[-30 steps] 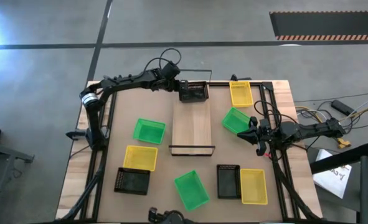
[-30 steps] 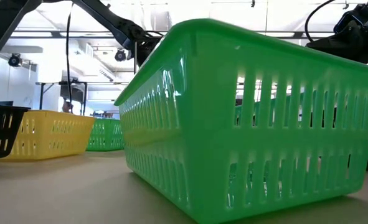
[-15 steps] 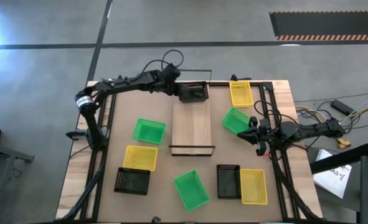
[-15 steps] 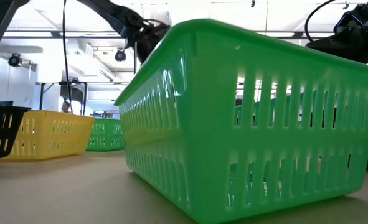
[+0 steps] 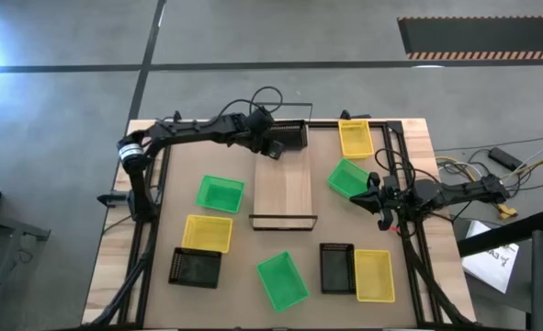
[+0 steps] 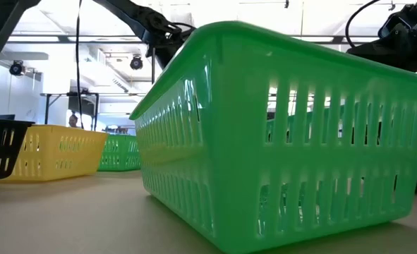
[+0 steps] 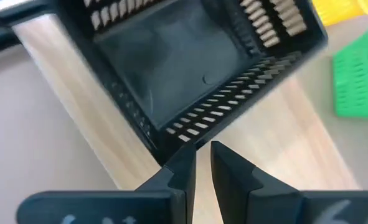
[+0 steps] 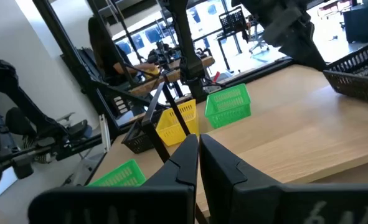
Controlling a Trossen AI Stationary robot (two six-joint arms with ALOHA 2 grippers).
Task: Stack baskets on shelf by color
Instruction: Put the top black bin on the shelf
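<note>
A black basket (image 5: 294, 135) stands on the far end of the light-wood shelf (image 5: 283, 188); it also shows in the left wrist view (image 7: 177, 68). My left gripper (image 5: 271, 147) is shut, with its tips (image 7: 202, 155) at the basket's near left corner. My right gripper (image 5: 374, 188) is shut and empty (image 8: 199, 146), just right of a green basket (image 5: 349, 176) on the table. A yellow basket (image 5: 355, 138) lies at the far right. My left gripper's shut fingers (image 7: 187, 162) come slanting down at the black basket's near left corner (image 7: 168, 155). I cannot tell whether they touch it. The basket rests upright on the shelf.
On the left lie a green basket (image 5: 220, 194), a yellow one (image 5: 207, 233) and a black one (image 5: 196, 268). Near the front edge lie a green basket (image 5: 281, 280), a black one (image 5: 336, 268) and a yellow one (image 5: 373, 275). The shelf's near half is bare.
My left gripper has gone from the black basket's left side toward the table's right and near edges, and now stands at the basket's near left corner. The basket stays at the shelf's far end.
</note>
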